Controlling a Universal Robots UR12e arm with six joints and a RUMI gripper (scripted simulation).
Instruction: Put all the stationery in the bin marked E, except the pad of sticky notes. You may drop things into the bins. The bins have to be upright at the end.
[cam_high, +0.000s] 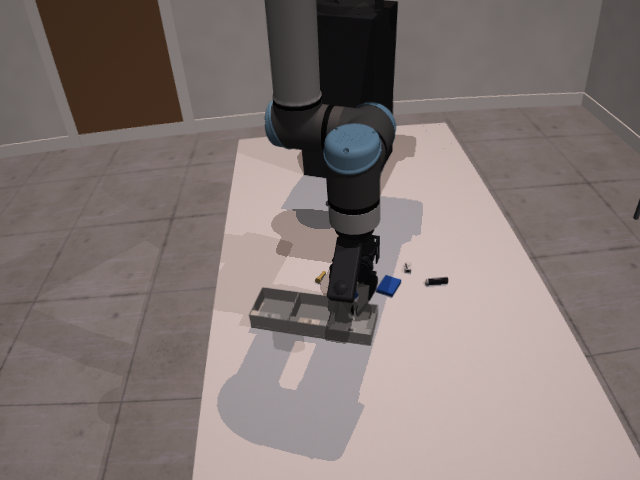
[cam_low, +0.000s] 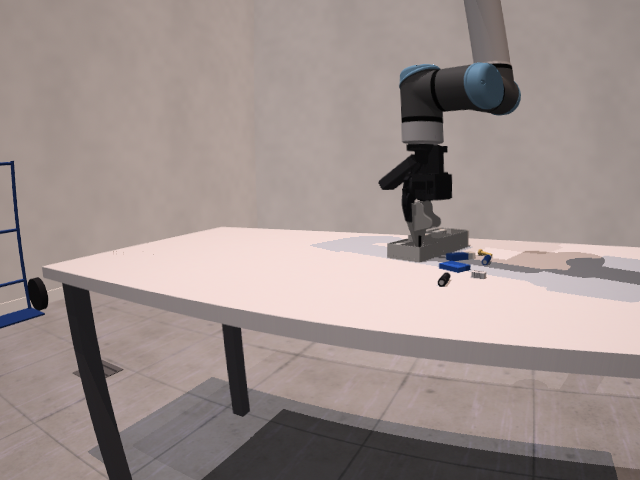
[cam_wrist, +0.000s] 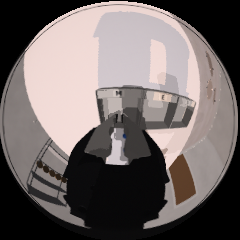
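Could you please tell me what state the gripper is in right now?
Gripper: closed, with nothing visible between its fingers.

The pincer (cam_high: 352, 311) reaches into the rightmost compartment of the grey tray (cam_high: 289, 330)

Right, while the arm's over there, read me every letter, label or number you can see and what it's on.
"M": the grey open bin under the gripper.
"E": the grey middle bin.
Third grey bin: any marking too blurred to read.
Flat blue block, small black cylinder: too small to read any text.
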